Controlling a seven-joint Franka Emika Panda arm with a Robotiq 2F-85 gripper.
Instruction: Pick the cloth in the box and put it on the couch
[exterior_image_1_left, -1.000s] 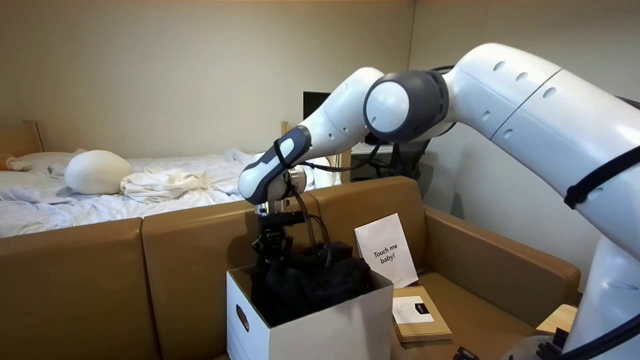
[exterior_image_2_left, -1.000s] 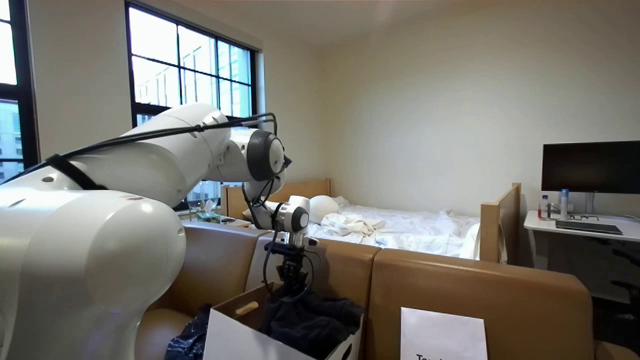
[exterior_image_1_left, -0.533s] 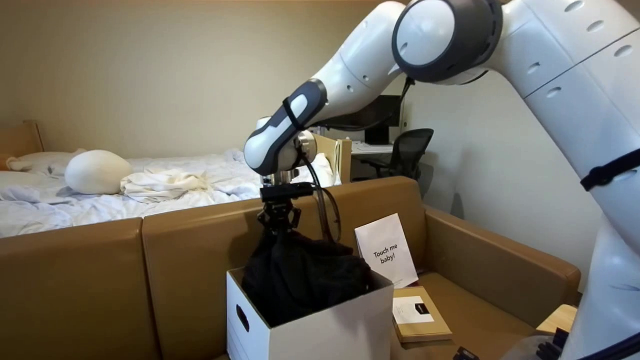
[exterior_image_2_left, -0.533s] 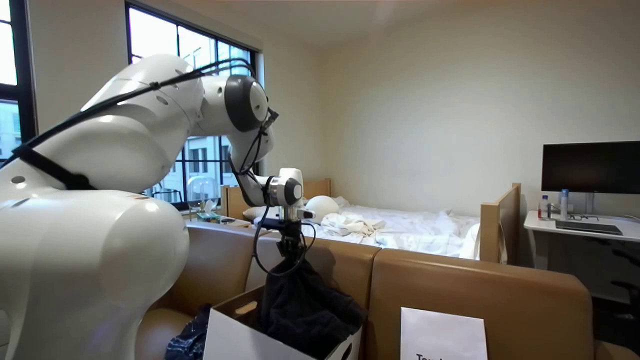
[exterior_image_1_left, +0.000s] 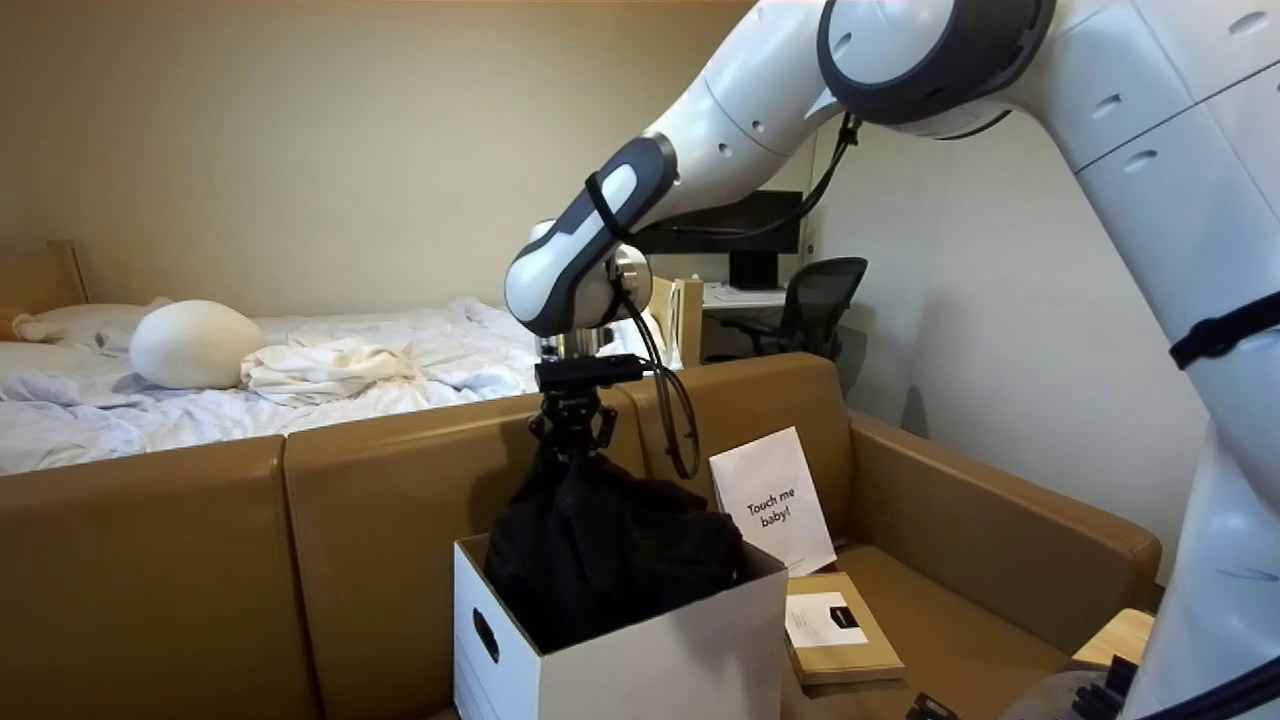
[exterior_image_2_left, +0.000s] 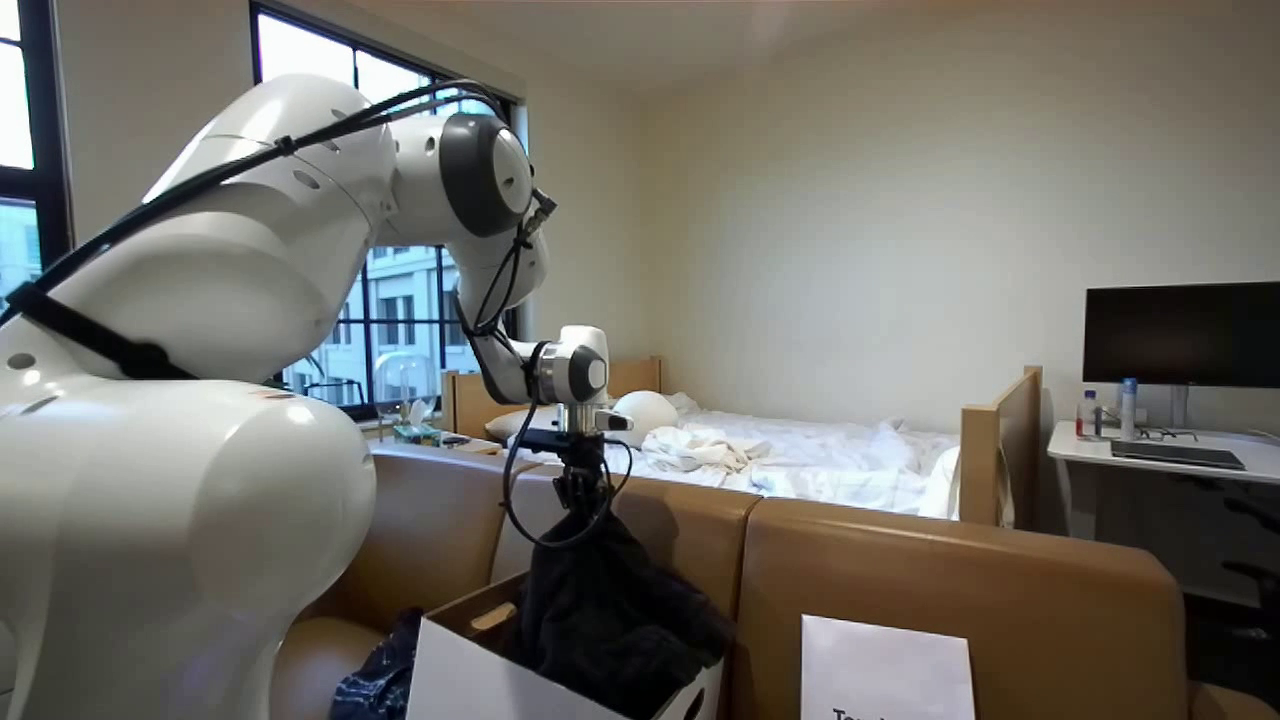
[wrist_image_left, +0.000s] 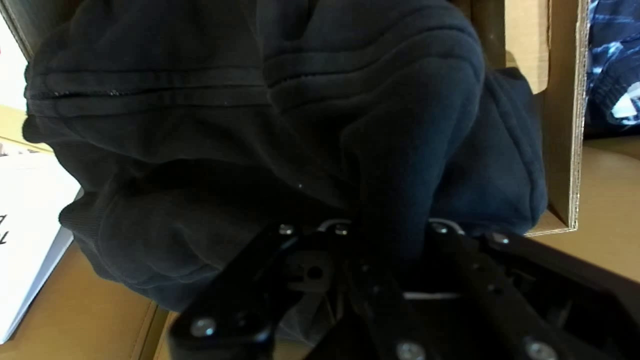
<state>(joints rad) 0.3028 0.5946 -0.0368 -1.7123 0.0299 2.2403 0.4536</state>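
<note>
A white robot arm arches over a tan couch, elbow high, its last links slanting down to a wrist set above an open-topped white box. On view are one box, one dark cloth, one white card reading "Touch me baby!", one flat brown package on the couch and, in an exterior view, one piece of blue patterned fabric just beside the box. The pincer points straight down, its fingers narrow on a pinched fold of the cloth, which peaks above the box's rim while its lower folds lie inside.
</note>
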